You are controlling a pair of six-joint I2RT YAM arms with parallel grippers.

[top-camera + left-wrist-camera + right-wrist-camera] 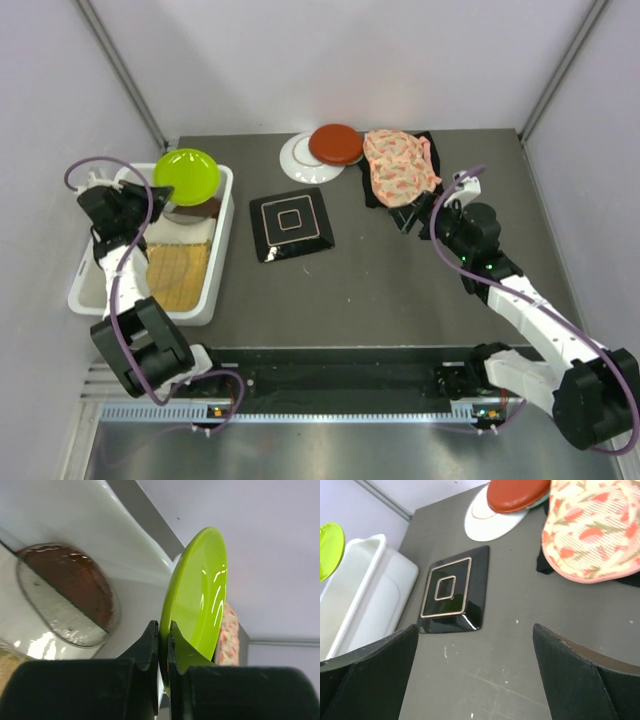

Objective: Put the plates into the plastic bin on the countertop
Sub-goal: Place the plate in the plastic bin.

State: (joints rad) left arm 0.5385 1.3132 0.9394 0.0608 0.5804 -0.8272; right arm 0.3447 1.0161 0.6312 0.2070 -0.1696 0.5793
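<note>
My left gripper (pixel 152 190) (pixel 163 626) is shut on the rim of a lime plate (pixel 187 176) (pixel 197 595), held tilted above the far end of the white plastic bin (pixel 222 250) (pixel 75 515). Inside the bin lie a clear glass plate (pixel 65 597) with brown under it, a cream plate (pixel 182 232) and a yellow woven plate (pixel 178 275). A black square plate with a white outline (pixel 292 223) (pixel 451 591) lies mid-countertop. A red plate (pixel 335 144) (pixel 517 494) rests on a white plate (pixel 300 160) (pixel 485 519) at the back. My right gripper (pixel 410 218) (pixel 475 635) is open and empty above the countertop, right of the black plate.
A pink floral fabric piece (pixel 400 165) (pixel 592 530) lies on a black cloth (pixel 372 195) (pixel 545 562) at the back right. Pale walls surround the dark grey countertop (pixel 400 290). The bin also shows in the right wrist view (pixel 365 590).
</note>
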